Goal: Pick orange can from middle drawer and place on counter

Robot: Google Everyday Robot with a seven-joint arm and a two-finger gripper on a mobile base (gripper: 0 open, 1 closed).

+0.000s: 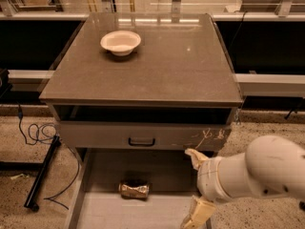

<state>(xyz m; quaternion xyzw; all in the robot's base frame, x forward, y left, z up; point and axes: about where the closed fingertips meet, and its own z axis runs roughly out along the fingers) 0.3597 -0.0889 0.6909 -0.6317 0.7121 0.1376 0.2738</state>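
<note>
The orange can (134, 189) lies on its side on the pale floor of the open middle drawer (109, 213), near its back. It looks coppery and dented. My gripper (193, 187) hangs over the drawer's right side, about a hand's width right of the can and above it. Its two tan fingers (194, 156) are spread apart, one pointing up-left and one (196, 214) pointing down. Nothing is between them. The counter (181, 66) is the dark grey-brown top of the cabinet, above the drawers.
A white bowl (120, 42) sits on the counter's back left. The upper drawer front (143, 136) with a dark handle and white scratches juts out above the can. A black stand leg and cables (40, 171) lie on the floor at the left.
</note>
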